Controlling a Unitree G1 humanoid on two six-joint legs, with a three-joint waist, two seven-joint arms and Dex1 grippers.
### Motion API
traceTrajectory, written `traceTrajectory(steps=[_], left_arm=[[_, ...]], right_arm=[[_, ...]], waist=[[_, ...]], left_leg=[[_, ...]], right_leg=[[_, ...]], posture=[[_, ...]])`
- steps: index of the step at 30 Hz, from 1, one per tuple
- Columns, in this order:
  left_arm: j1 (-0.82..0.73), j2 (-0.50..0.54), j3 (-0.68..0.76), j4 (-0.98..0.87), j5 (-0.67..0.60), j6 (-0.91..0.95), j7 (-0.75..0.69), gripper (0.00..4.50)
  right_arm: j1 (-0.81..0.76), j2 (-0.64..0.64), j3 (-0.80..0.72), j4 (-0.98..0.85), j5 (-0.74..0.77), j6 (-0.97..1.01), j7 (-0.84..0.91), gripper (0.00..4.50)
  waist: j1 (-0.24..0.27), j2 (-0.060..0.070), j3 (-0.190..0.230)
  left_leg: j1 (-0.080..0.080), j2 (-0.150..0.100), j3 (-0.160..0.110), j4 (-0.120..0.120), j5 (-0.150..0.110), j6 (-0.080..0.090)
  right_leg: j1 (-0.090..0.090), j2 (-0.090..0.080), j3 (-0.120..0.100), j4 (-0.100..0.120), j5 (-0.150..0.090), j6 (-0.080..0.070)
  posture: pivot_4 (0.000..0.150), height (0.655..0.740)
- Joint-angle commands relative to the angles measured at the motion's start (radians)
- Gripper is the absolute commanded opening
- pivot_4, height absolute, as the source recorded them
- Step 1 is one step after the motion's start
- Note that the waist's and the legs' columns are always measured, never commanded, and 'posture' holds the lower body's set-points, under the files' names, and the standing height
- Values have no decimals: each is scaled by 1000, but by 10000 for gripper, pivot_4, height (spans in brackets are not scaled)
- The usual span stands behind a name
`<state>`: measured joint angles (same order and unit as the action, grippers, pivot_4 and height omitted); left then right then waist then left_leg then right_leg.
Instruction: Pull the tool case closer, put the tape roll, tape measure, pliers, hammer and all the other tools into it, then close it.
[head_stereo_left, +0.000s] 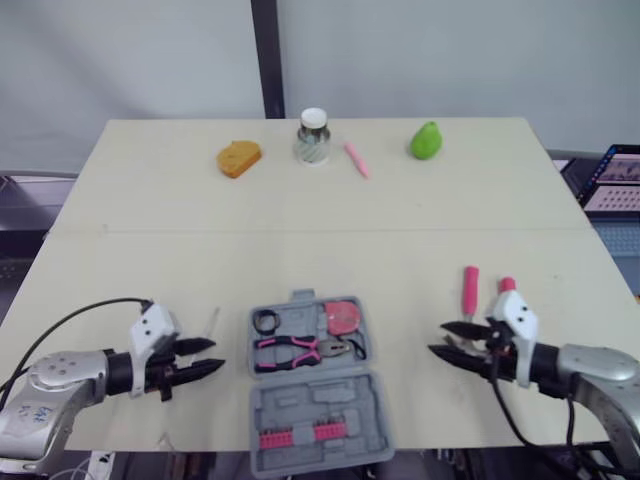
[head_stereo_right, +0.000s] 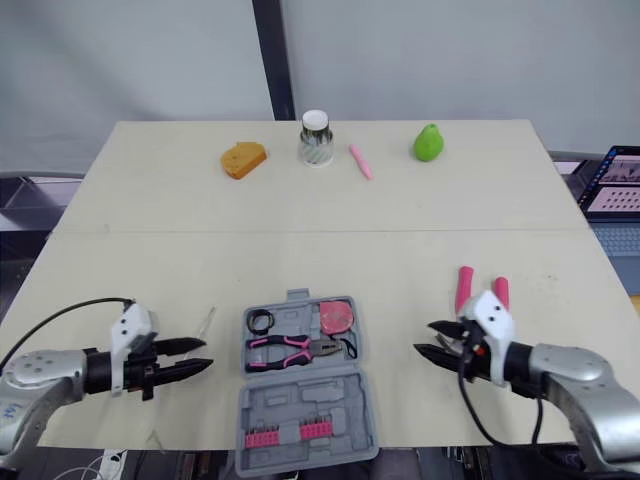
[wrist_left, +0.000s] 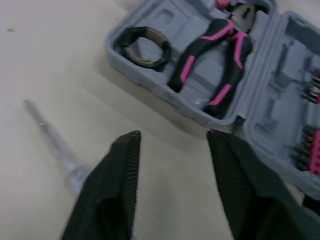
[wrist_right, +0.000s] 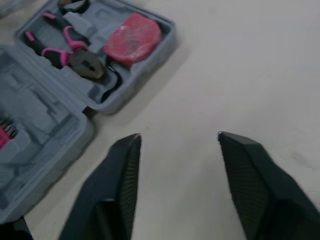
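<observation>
Counter (head_stereo_left: 300, 225), head views. The tool case (head_stereo_left: 320, 395) is lying open at lower centre of the frame, both halves flat on the surface.
- The upper half is holding the tape roll (head_stereo_left: 266, 321) at its left end, the pliers (head_stereo_left: 295, 351) across the middle and the red tape measure (head_stereo_left: 345, 315) at its right end.
- The lower half is carrying a row of pink bits (head_stereo_left: 290, 436) near the bottom edge.

Left end effector (head_stereo_left: 215, 356): it is hovering at lower left, pointing toward the case, released. In the left wrist view its fingers (wrist_left: 125, 170) are standing apart with nothing between them. A slim metal-shafted tool (head_stereo_left: 212, 322) is lying on the counter beneath this end effector and beside the case, touching neither.

Right end effector (head_stereo_left: 438, 338): it is sitting at lower right, aiming at the case from the other side, also released. Its fingers (wrist_right: 120, 170) are spread over bare counter.

Two tools are lying outside the case at right of centre: a long pink handle (head_stereo_left: 469, 290) and a short pink handle (head_stereo_left: 507, 285). Both are just behind the right end effector, which is partly covering the short one. I cannot tell which tools they are.

Along the top of the frame an orange lump (head_stereo_left: 239, 158), a white-capped jar (head_stereo_left: 313, 137), a pink marker (head_stereo_left: 356, 159) and a green pear (head_stereo_left: 427, 140) are sitting in a row, well apart from the case.
</observation>
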<state>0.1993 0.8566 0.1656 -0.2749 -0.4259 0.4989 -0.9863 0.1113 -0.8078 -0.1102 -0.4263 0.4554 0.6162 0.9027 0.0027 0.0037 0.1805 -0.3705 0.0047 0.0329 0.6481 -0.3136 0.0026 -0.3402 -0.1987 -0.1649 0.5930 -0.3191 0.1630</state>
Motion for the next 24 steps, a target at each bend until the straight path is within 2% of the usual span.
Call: traceTrajectory(steps=[1, 2, 3, 6, 11, 24], left_arm=[[24, 22, -53, -44, 24, 23, -10, 1146], [30, 21, -74, -50, 31, 25, -8, 0], [34, 20, -87, -54, 36, 26, -7, 0], [43, 24, -138, -54, 73, 26, 5, 0], [44, -27, -172, -61, 84, 19, 43, 0], [26, -102, -224, -89, 124, 0, 110, 0]], right_arm=[[-46, -8, 128, -14, -68, -4, -1, 5393], [-60, -4, 163, -4, -85, -5, 1, 754], [-70, -2, 186, 3, -97, -6, 2, 280], [-93, 3, 257, 24, -140, -13, -4, 280], [-121, 27, 330, 42, -174, -17, -1, 280], [-158, 103, 394, 48, -182, 20, -15, 280]], waist=[[0, 0, 0], [0, 0, 0], [0, 0, 0], [3, -1, 0], [10, -1, 0], [21, -1, 0]], left_leg=[[0, 0, 1, 0, 0, 0], [0, 0, 1, 0, 0, 0], [0, 1, 1, 0, 0, 0], [0, 1, 2, 0, 0, 0], [0, 2, 3, 1, 0, 0], [0, 12, 5, 3, -2, -4]], right_leg=[[0, 0, 1, 0, 0, 0], [-1, 0, 2, 0, 0, 0], [-1, 1, 3, 0, 0, 0], [-2, 1, 3, 0, 0, 0], [-2, 2, 4, 0, 0, -1], [-3, 12, 6, -1, 2, -6]], posture=[[1500, 7400], [1500, 7400], [1500, 7400], [1500, 7400], [1500, 7400], [1500, 7400]])
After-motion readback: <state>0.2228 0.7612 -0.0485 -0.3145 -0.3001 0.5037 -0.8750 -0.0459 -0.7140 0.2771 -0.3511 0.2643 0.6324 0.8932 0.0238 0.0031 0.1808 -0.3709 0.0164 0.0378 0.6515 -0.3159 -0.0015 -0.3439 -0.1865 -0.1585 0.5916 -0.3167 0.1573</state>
